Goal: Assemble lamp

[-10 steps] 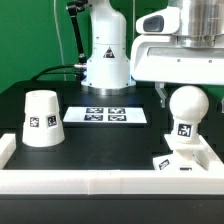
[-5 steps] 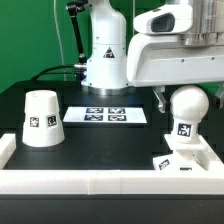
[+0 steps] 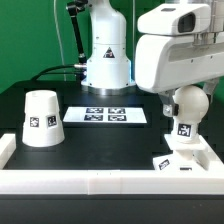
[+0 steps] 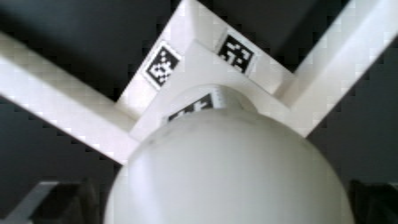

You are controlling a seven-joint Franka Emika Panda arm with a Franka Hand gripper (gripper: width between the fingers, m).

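The white ball-shaped bulb (image 3: 190, 108) stands upright on the low square base (image 3: 183, 160) at the exterior view's right, in the corner of the white wall. My gripper (image 3: 188, 98) is lowered over the bulb's top and is open, with one dark finger (image 3: 166, 103) beside the ball. In the wrist view the bulb (image 4: 222, 165) fills the space between my gripper (image 4: 214, 208) fingers, with the tagged base (image 4: 199, 52) beneath it. The cone-shaped shade (image 3: 42, 118) stands alone at the exterior view's left.
The marker board (image 3: 105, 115) lies flat in the middle of the black table. A low white wall (image 3: 90, 183) runs along the front and right edges. The robot's pedestal (image 3: 106, 55) stands at the back.
My hand has turned in place above the bulb. The bulb, base and shade have not moved.
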